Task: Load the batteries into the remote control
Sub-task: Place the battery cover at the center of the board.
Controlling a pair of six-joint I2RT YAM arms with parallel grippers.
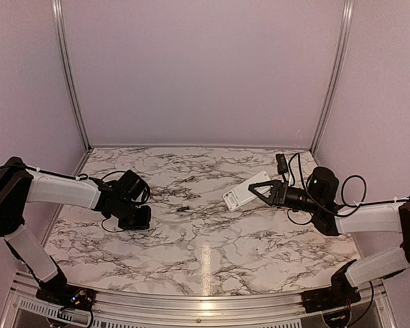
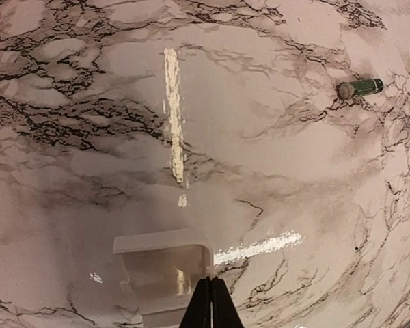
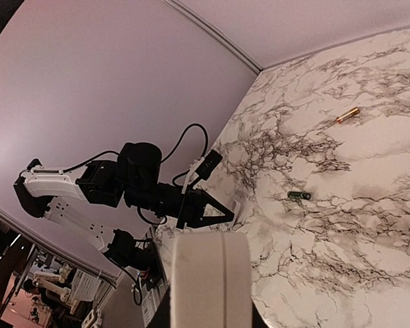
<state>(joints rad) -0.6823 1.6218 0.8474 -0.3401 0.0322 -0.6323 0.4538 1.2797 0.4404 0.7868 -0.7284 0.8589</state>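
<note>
The right gripper (image 1: 256, 190) is clamped on the remote control (image 1: 239, 196), a dark battery (image 1: 183, 208) lies on the table (image 1: 212, 260) to its left, and the left gripper (image 2: 209, 307), farther left, is pinched together.

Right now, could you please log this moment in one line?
right gripper: holding remote control | left gripper: shut | battery: loose on table

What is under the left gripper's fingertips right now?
A translucent white plastic piece lies on the marble table beneath the shut left gripper. The fingertips cover its near edge, but they do not pinch it.
</note>
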